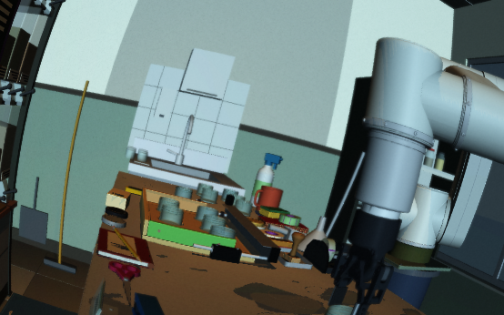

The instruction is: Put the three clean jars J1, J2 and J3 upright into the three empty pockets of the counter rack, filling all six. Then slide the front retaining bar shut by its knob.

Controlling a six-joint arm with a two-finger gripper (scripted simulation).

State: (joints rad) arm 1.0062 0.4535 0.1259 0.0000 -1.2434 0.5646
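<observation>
A pale green jar point(339, 310) shows only by its rim at the bottom edge of the view, on the near end of the counter, directly under my gripper. The counter rack point(185, 218) lies further back along the counter with several jars standing in it, among them one at the near corner point(223, 231) and one on the left side point(170, 214). The dark retaining bar point(249, 234) runs diagonally along the rack's right side, and its black knob point(229, 199) sits at the far end. My gripper point(356, 291) is open around the space above the near jar and holds nothing.
The sink and tap point(182, 154) stand at the counter's far end. A red mug point(269, 198), a spray bottle point(265, 175), tape rolls and a funnel point(320, 232) crowd the right of the rack. A book point(124, 248) and red scissors point(125, 271) lie left.
</observation>
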